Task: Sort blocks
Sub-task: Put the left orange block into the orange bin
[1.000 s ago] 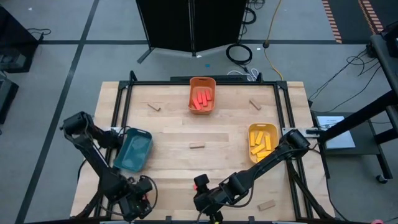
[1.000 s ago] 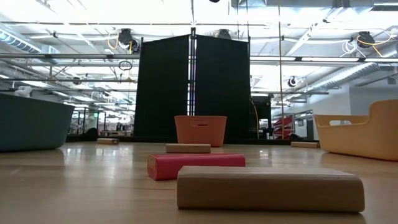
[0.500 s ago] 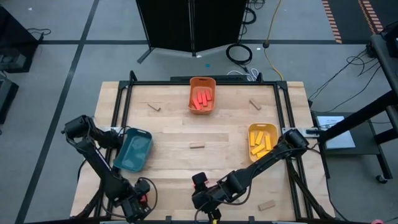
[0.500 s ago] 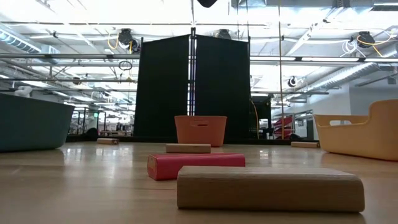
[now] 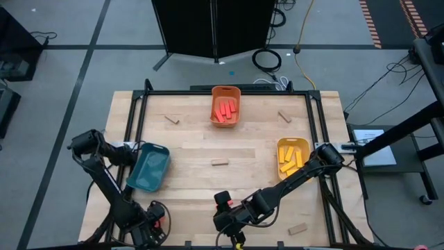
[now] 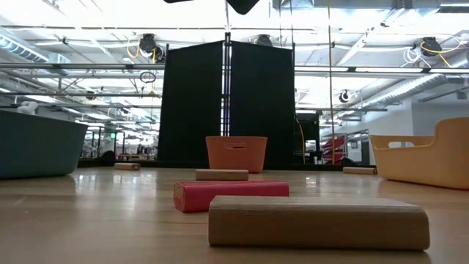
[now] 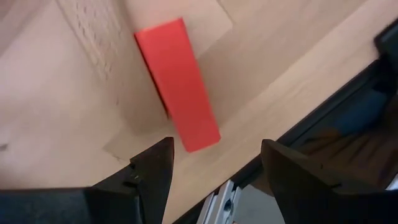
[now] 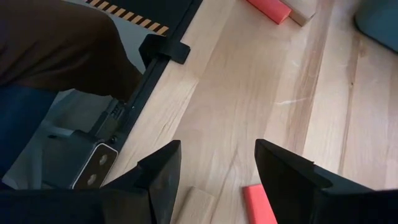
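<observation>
Both arms are down at the bottom edge of the table [image 5: 187, 184] in the high view. Left gripper [image 7: 211, 171] has its jaws partly open right over a red block [image 7: 178, 82] lying flat near the table's edge, holding nothing. Right gripper [image 8: 214, 180] is bottom center, jaws also partly open and empty, with another red block [image 8: 258, 204] just past its tips. Sorted stuff: red blocks in the orange bin [image 5: 225, 91] at top center, yellow ones in the yellow bin [image 5: 280, 159] at right. The teal bin [image 5: 148, 167] sits left. Tan blocks [image 5: 220, 163] are scattered loose around the table.
</observation>
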`<control>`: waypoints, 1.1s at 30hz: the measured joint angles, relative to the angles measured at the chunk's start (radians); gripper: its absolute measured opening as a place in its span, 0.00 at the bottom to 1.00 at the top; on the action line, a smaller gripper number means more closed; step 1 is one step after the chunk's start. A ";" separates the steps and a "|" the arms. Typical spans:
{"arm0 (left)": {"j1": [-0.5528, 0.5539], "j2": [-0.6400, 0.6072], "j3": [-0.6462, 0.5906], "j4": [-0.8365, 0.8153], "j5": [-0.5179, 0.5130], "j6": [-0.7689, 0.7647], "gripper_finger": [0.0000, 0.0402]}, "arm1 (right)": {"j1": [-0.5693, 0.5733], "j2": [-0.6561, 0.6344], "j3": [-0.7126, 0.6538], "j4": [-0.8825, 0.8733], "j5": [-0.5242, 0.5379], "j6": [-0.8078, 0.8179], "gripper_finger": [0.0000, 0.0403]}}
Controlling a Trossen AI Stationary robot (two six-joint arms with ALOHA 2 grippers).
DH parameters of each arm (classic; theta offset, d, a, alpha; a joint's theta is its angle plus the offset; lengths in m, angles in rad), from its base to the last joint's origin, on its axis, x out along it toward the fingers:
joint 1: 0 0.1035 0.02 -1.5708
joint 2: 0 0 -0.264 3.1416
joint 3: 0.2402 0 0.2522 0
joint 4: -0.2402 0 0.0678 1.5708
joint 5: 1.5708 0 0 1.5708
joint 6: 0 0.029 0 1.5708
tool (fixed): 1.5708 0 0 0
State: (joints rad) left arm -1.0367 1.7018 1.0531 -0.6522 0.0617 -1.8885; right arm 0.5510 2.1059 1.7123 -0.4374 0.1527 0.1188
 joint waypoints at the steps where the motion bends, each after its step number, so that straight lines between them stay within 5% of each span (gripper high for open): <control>1: 0.000 0.005 0.000 0.002 -0.004 -0.003 0.59 | 0.000 0.000 0.000 0.000 0.000 0.000 0.49; 33: 0.013 0.117 0.008 0.009 0.001 0.032 0.57 | 0.000 0.000 0.001 0.000 0.000 0.000 0.49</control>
State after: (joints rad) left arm -1.0232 1.8183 1.0606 -0.6429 0.0624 -1.8569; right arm 0.5507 2.1059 1.7134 -0.4370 0.1532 0.1192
